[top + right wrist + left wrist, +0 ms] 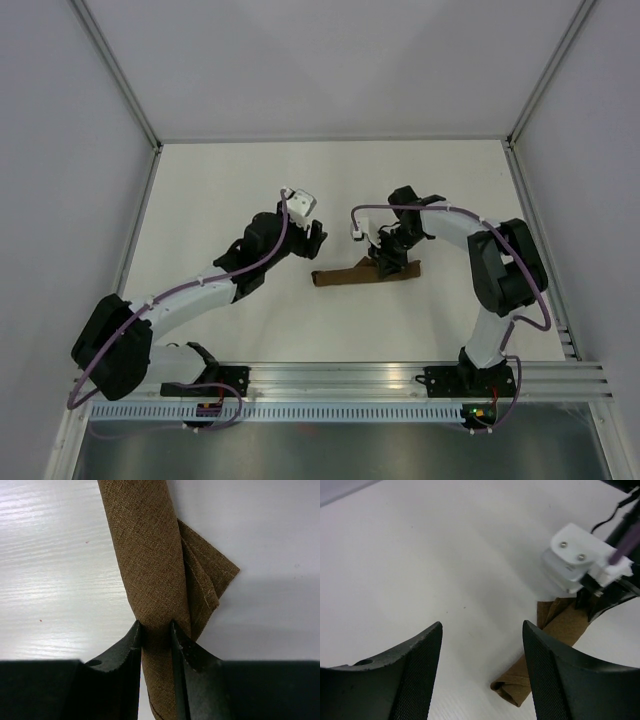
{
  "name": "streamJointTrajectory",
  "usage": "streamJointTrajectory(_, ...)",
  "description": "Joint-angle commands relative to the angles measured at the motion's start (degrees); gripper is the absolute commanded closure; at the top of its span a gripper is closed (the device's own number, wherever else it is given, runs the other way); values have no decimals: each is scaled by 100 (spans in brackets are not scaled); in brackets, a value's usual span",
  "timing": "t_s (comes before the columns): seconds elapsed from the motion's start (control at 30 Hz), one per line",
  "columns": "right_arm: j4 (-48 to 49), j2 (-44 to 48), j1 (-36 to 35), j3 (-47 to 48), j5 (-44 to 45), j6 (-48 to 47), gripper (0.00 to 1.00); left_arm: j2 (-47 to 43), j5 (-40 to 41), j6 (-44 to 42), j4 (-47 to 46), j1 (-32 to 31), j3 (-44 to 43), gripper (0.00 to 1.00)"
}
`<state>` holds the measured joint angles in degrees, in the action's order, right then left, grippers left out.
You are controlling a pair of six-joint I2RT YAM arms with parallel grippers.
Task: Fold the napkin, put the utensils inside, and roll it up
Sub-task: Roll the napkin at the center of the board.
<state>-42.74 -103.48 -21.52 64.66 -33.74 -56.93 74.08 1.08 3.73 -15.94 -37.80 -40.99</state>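
The napkin lies as a tight roll on the table, running 9 to 3 o'clock. It is soft, light, matte cloth that I judge will spring loose if freed carelessly. The right gripper has its jaws almost closed, pinching the roll near its 3 o'clock end; the left gripper, jaws wide and empty, hovers at 12 o'clock of the other end. Best gripped across the roll, over the loose flap
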Motion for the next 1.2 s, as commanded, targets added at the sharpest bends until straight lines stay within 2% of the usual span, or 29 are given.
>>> streamJointTrajectory(0.0, -752, -822, 95, 256, 104, -407, 94, -61, 690, -1136, -639, -543, 66, 30)
streamJointTrajectory(0.23, -1306, -1569, 157, 1109, 51, -363, 95, 606, 1087, -2253, -155, -1737, -409, 31)
streamJointTrajectory(0.43, -1404, -1789, 165, 1294, 78, -293, 95, 1633, 1157, -3035, 82, -2301, -865, 33)
streamJointTrajectory(0.77, -1448, -1983, 201, 1347, 166, -266, 96, 2759, 999, -3598, 30, -2557, -1253, 33)
streamJointTrajectory(1.17, -1465, -2080, 209, 1391, 87, -214, 96, 3296, 1043, -3660, -207, -2539, -1367, 34)
